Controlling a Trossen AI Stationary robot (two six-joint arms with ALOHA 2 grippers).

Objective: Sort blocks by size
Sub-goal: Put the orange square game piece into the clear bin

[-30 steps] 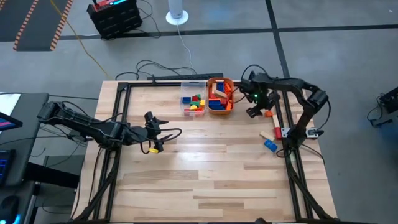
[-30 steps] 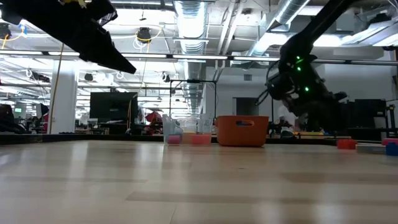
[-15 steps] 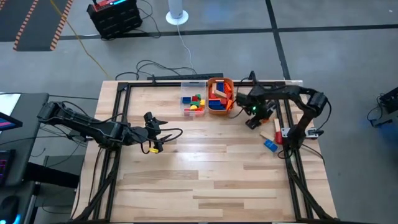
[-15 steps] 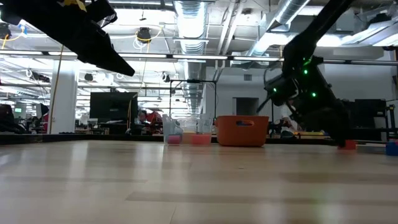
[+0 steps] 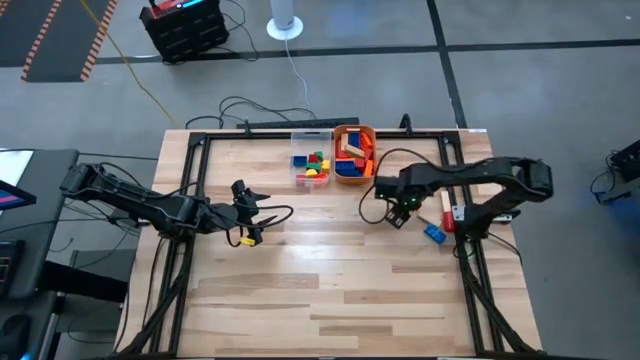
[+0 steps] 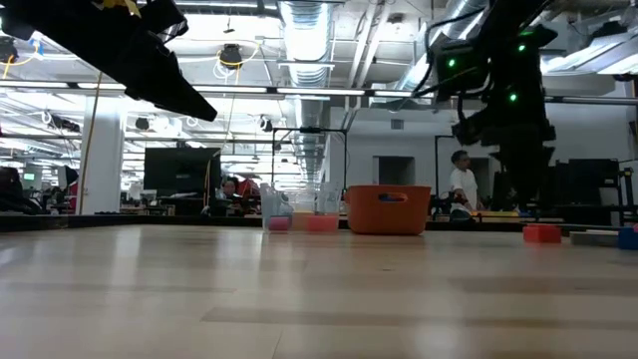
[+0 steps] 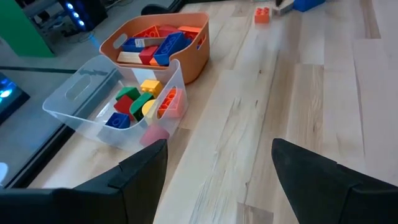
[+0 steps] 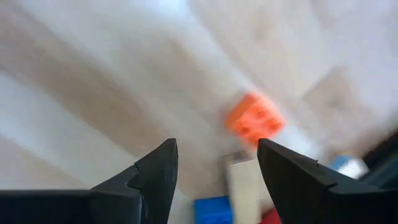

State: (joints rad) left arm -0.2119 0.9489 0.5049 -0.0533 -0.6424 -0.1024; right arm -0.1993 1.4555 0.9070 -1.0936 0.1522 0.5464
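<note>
Several blocks lie in the clear tub point(image 5: 311, 166) and in the orange tub point(image 5: 353, 155) at the table's far edge. Loose on the table toward its right are an orange block point(image 8: 254, 121), a plain wood bar point(image 8: 242, 177) and a blue block point(image 5: 433, 233). My right gripper point(image 5: 396, 212) hangs open over bare table, left of these blocks and nearer than the orange tub, pointing down with nothing between its fingers. My left gripper point(image 5: 250, 216) stays open above the table's left part, facing the tubs.
Black frame rails point(image 5: 466, 250) run along the table's left and right sides. Bare wood point(image 5: 330, 280) fills the middle and the near half of the table. In the low view a person point(image 6: 462, 184) stands in the room beyond the table.
My right gripper has swung away from the right side of the orange tub, toward the table's near edge and a little to the left, rolling as it went. It stays open. The orange block has moved toward the near edge and a little to the left; the other loose blocks and my left arm have kept still.
</note>
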